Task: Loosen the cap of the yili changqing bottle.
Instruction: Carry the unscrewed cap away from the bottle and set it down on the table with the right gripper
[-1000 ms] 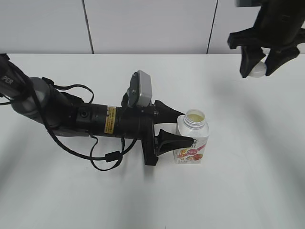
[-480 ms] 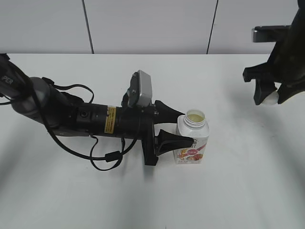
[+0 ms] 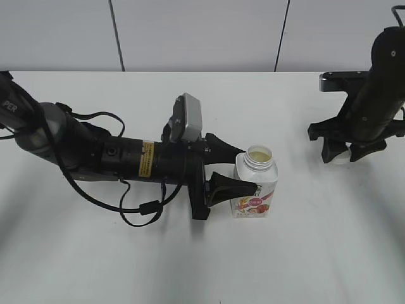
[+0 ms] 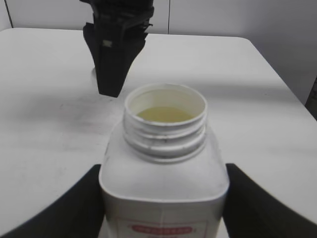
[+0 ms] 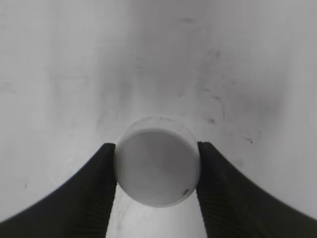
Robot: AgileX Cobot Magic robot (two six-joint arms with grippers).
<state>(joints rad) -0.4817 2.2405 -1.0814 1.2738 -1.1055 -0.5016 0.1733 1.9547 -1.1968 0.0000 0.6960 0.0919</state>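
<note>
Right claw point(image 3: 342, 154) lowered to table point(image 3: 304, 253), pinching smooth round cap point(image 5: 157, 167)

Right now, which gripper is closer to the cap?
Right. The right gripper is shut on the cap, low over the table at the far right. The left gripper is well away, clamped on the open bottle at centre.

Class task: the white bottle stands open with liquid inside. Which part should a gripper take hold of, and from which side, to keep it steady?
Grip the bottle by its flat side walls below the rounded shoulders, coming in level from the side, as the left gripper does. The body is squarish, so flat walls resist turning. The open neck stays clear, and the bottle stays upright, so nothing should spill.
</note>
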